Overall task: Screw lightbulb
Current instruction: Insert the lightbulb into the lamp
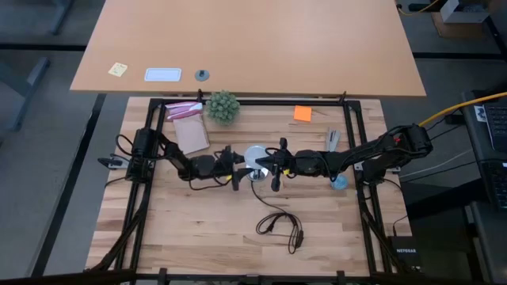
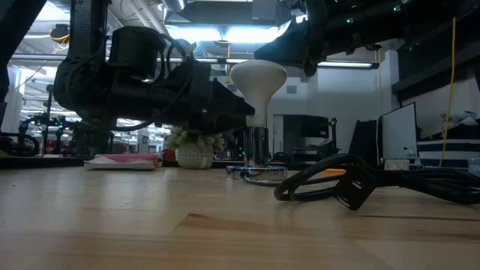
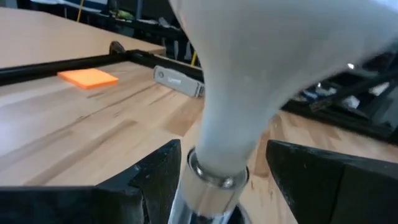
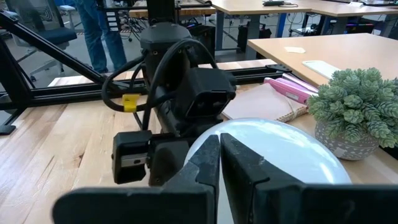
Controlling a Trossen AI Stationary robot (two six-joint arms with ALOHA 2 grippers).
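The left hand (image 3: 214,171) is straddling the lightbulb (image 3: 261,81) neck with fingers apart, probably to steady it, while the closed right hand (image 4: 220,163) is hovering just above its dome, likely to turn it.

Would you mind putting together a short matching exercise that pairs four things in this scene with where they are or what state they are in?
Things:
1. lightbulb
2. left gripper
3. right gripper
4. orange sticky note

Descriptions:
A. fingers shut, hovering above the white dome
B. lying flat near the table's far edge, right of the plant
C. standing upright, dome up, on a silvery base
D. fingers on either side of the bulb's neck, with gaps showing

Pairs: 1-C, 2-D, 3-A, 4-B
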